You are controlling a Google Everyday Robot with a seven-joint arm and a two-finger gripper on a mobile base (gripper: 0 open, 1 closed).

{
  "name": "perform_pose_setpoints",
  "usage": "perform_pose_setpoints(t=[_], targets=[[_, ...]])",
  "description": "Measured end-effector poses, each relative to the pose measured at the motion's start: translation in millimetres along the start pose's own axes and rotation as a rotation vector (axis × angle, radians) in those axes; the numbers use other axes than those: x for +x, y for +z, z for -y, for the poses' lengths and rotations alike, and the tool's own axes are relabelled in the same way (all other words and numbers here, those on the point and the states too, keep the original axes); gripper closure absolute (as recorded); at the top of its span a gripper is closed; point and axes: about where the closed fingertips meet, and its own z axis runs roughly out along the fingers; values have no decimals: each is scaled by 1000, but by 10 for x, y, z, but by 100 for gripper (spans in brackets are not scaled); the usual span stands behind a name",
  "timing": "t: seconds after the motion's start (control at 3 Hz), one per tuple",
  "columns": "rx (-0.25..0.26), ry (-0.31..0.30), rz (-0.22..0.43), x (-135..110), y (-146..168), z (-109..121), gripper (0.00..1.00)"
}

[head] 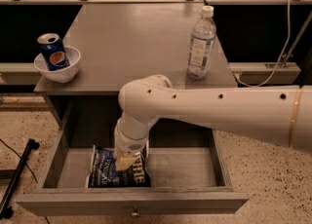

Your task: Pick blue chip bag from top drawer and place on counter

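Note:
The blue chip bag (104, 171) lies flat in the left half of the open top drawer (131, 202), dark blue with white lettering. My gripper (126, 162) hangs from the big white arm (204, 111) and reaches down into the drawer. Its tip is over the middle right of the bag, at or touching the bag's surface. The arm's wrist hides part of the bag's top edge. The counter (131, 43) is the flat grey top of the cabinet behind and above the drawer.
A blue Pepsi can (52, 51) stands in a white bowl (57, 72) at the counter's left edge. A clear water bottle (201, 40) stands at the counter's right. A black pole (17, 179) leans on the floor left of the drawer.

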Motion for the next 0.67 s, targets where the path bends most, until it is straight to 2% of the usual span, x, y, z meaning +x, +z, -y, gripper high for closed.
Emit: perform_pose_setpoints(t=[0.33,0.67], targets=[[-24,-7,-6,5,181,5,45],[-49,-7,-20,53,303,-9,28]])
